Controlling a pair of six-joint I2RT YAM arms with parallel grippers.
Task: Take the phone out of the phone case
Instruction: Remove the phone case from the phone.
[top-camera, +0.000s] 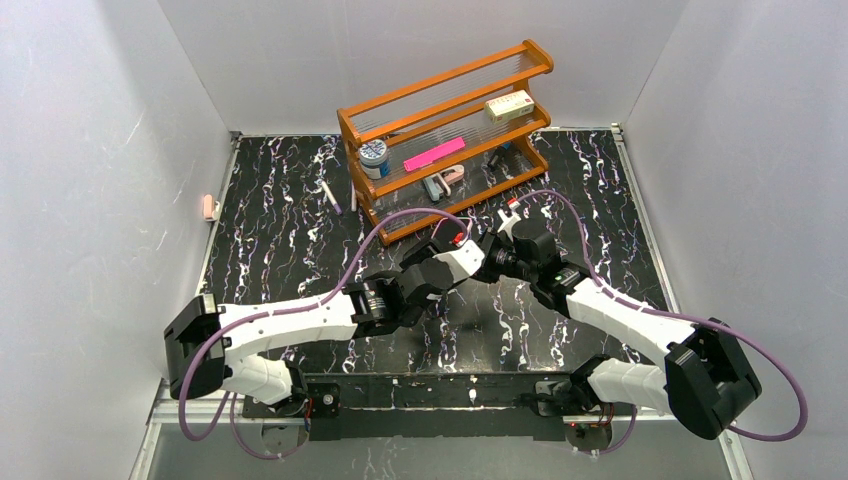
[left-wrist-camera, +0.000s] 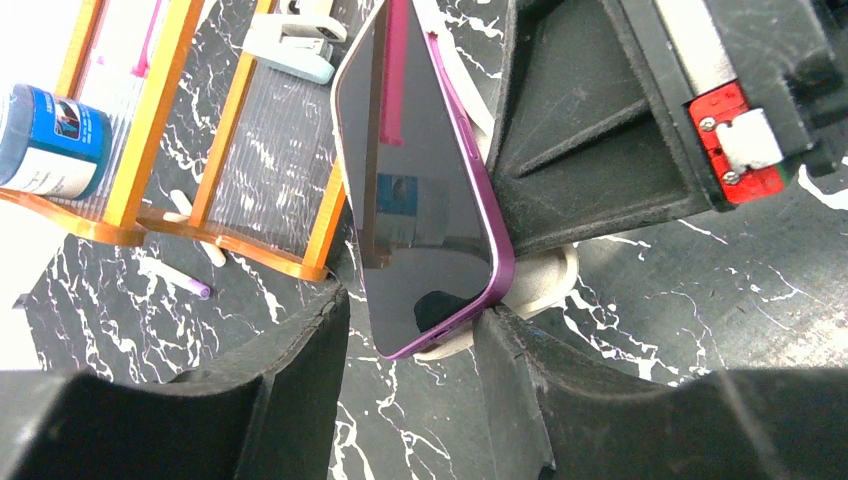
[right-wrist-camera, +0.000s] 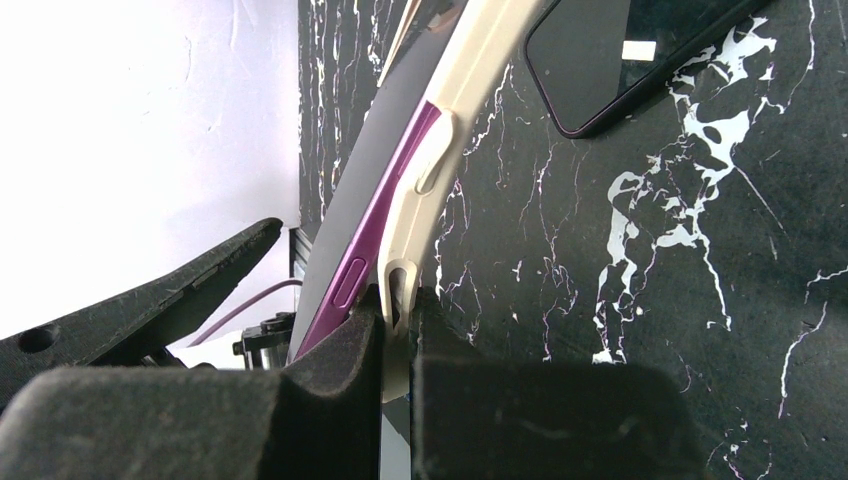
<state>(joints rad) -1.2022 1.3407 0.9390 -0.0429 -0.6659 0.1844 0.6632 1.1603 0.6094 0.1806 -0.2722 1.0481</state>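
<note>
I count two phones (left-wrist-camera: 420, 180) and one phone case (right-wrist-camera: 440, 150), the purple phone and the case held up above the desk (top-camera: 290, 230) between my two arms. The left jaws are part open around one corner of the purple phone. The right jaws pinch the edge of the cream case, and the phone stands partly out of it. In the top camera both are hidden behind the wrists.

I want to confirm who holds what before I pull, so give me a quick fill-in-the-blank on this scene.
1. The right gripper is shut on the edge of the cream ___.
2. The left gripper is part open around the phone, whose frame is ___.
3. The rack holding the blue-labelled jar is ___.
Missing words: phone case; purple; orange.
</note>
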